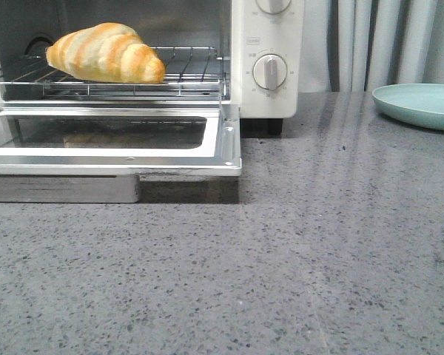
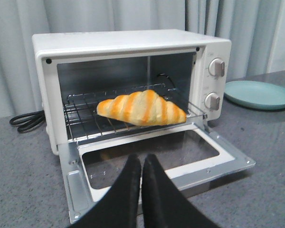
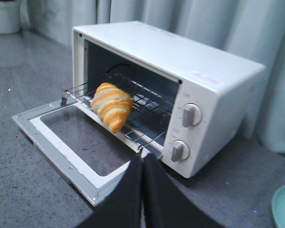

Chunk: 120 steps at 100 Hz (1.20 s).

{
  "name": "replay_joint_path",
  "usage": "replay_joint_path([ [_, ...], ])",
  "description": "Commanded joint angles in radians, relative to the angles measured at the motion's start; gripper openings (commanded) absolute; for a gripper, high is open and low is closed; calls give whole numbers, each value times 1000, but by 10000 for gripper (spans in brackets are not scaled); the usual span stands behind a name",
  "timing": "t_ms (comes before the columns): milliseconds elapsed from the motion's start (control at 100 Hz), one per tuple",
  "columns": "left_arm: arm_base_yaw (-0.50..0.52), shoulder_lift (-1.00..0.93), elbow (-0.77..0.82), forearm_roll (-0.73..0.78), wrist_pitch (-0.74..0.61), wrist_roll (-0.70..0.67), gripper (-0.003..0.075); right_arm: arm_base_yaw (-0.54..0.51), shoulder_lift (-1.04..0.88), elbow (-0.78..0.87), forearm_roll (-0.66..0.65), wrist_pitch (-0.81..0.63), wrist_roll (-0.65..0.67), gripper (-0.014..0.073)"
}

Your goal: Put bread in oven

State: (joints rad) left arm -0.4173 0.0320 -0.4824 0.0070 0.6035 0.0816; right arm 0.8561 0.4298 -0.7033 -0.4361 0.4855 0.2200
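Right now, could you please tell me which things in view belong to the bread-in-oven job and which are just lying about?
Belong to the job:
- bread, lying on the wire rack
- oven, its door folded down open

Just lying about:
- teal plate, empty, on the counter to the oven's right
- black power cord, coiled beside the oven

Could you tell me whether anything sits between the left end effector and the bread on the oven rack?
Nothing visible does: the oven door lies open, and the bread rests on the wire rack beyond the shut left end effector.
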Motion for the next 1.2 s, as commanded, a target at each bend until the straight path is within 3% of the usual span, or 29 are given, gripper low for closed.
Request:
replay_joint_path([
  [0, 2, 17, 6, 29, -71, -21, -22, -3, -141, 33, -43, 39, -1, -57],
  [90, 2, 17, 29, 29, -81, -21, -22, -3, -247, 64, -83, 128, -1, -57],
  [210, 2, 17, 40, 29, -83, -21, -22, -3, -356, 104, -187, 90, -1, -58],
  [360, 2, 17, 40, 22, -88, -21, -22, -3, -462, 134, -196, 116, -1, -58],
  [1100, 2, 9, 89, -7, -92, -21, -21, -3, -450, 136, -200, 132, -1, -58],
  [1190, 25, -19, 150, 84, -185, 1, -21, -3, -450, 136, -200, 132, -1, -58],
])
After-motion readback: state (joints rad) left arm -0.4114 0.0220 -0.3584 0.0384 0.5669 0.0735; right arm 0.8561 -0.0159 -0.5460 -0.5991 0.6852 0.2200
